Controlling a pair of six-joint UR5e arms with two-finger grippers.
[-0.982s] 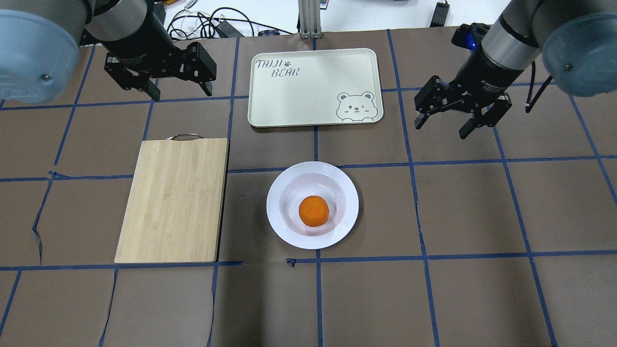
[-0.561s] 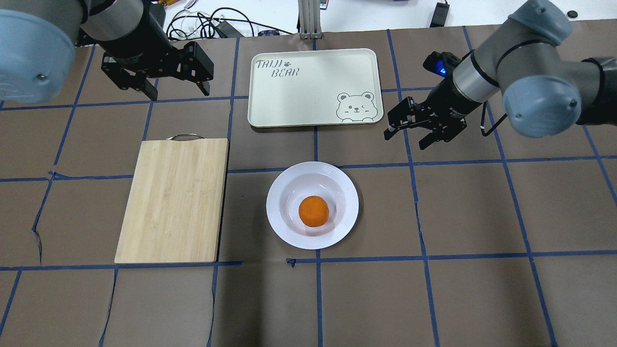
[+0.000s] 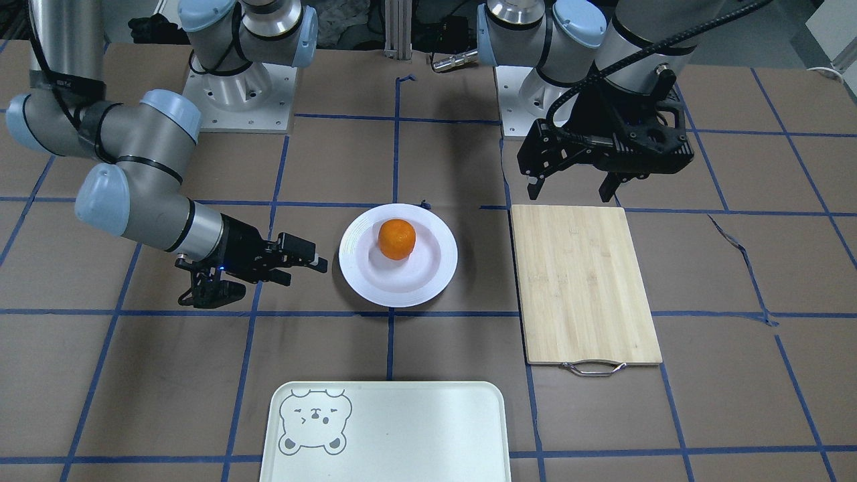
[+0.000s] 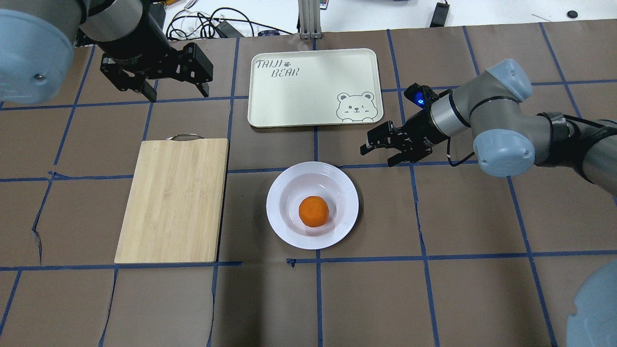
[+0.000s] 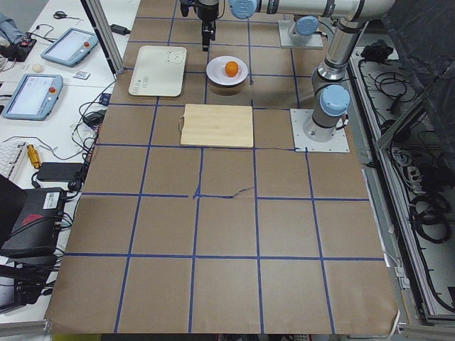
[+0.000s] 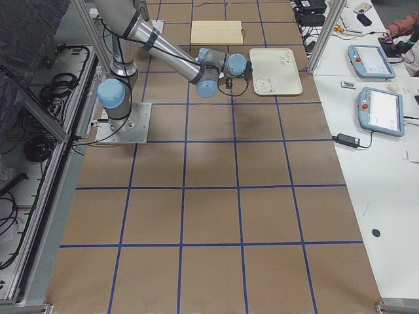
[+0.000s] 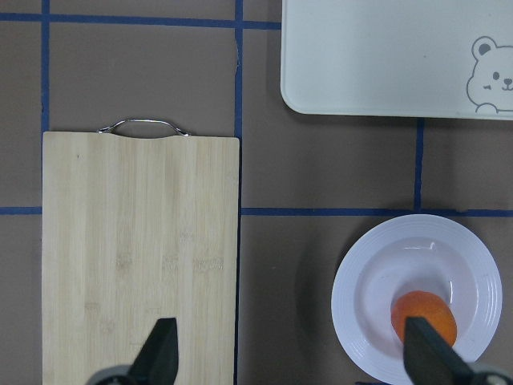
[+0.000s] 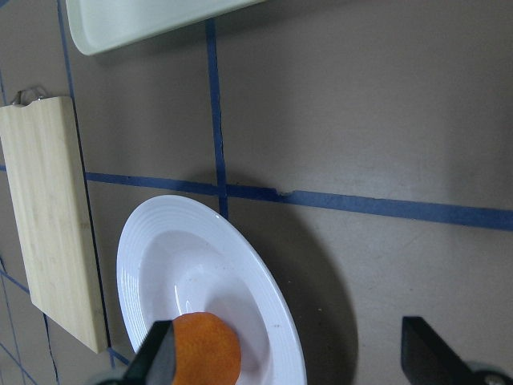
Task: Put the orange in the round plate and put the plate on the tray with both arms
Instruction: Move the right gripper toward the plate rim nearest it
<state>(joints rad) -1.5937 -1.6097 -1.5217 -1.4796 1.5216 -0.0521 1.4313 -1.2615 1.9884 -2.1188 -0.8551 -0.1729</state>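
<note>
Right hand lowered toward round plate, open, empty.

A robotics lab. Two industrial robot arms are bolted through metal base plates onto a large surface covered in brown sheeting and ruled into squares with blue tape. An aluminium profile post stands at the far edge, with a tangle of black cables beside it. White desks along the far side carry tablet-like teach pendants, a power brick and loose leads. On the robot's side, cable bundles lie on the floor by framing hung with black mesh
</note>
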